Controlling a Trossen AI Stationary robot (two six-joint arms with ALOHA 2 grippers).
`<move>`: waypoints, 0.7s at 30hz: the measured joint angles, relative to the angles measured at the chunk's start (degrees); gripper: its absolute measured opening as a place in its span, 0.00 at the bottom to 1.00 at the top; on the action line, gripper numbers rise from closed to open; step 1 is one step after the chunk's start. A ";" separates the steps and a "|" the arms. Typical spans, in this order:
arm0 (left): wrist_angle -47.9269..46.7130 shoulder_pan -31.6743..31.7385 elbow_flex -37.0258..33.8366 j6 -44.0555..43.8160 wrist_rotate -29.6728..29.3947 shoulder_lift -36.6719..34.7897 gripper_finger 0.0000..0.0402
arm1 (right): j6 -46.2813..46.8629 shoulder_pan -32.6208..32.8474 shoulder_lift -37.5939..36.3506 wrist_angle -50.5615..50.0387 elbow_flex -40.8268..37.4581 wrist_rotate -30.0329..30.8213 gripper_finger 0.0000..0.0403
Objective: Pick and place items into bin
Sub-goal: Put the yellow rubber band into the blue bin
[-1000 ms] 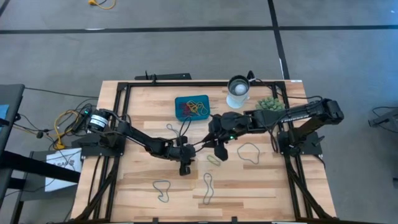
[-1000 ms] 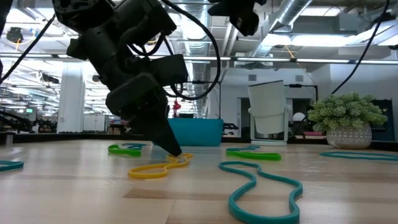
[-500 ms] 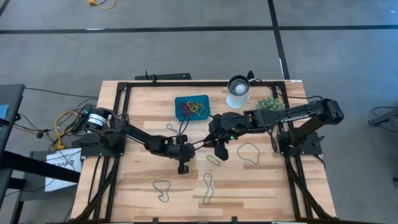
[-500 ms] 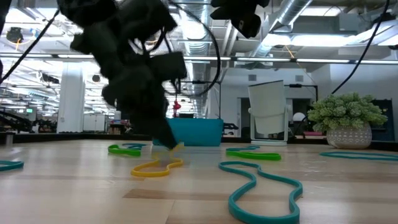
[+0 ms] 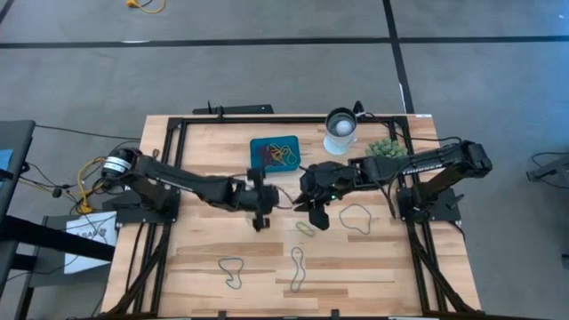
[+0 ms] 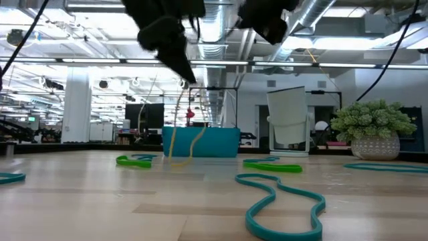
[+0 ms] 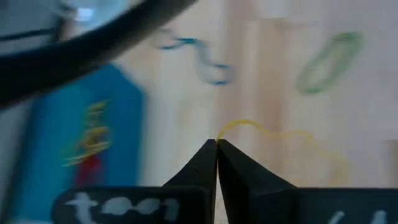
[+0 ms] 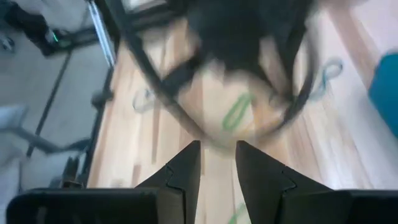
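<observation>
A round white-and-metal cup (image 5: 340, 125) stands at the wooden table's (image 5: 204, 253) far edge — just beside it sits a spiky green plant ball (image 5: 386, 148) in a pale pot. Cables (image 5: 89, 173) trail off the table's left side.

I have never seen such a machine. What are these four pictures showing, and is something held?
Two dark robot arms work at a wooden table. One camera looks straight down, one sits at table height, and one rides on each wrist. Thin rubber bands lie on the table, such as a green one. A teal bin already contains some bands, with a white cup and a small plant nearby. The left end effector is shut on a yellow rubber band, which hangs in the air above the table. The right end effector is open and holds nothing.
</observation>
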 joint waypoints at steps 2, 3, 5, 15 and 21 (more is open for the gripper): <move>-1.42 1.51 2.38 2.96 -3.09 -1.33 0.00 | 0.48 0.97 0.16 -2.32 -0.19 -0.07 0.24; -1.66 2.48 3.40 4.56 -4.00 -1.78 0.00 | 1.37 1.50 0.17 -3.25 -0.22 -0.06 0.24; -2.38 4.76 5.01 7.89 -4.47 -2.24 0.00 | 3.39 2.81 0.11 -4.69 -0.17 1.44 0.24; -2.26 18.10 10.61 15.47 3.71 -2.14 0.00 | 11.09 11.21 0.11 -11.00 -0.20 14.51 0.24; -2.82 23.90 10.57 15.84 4.06 -1.03 0.00 | 13.53 14.68 0.11 -12.77 -0.20 16.74 0.24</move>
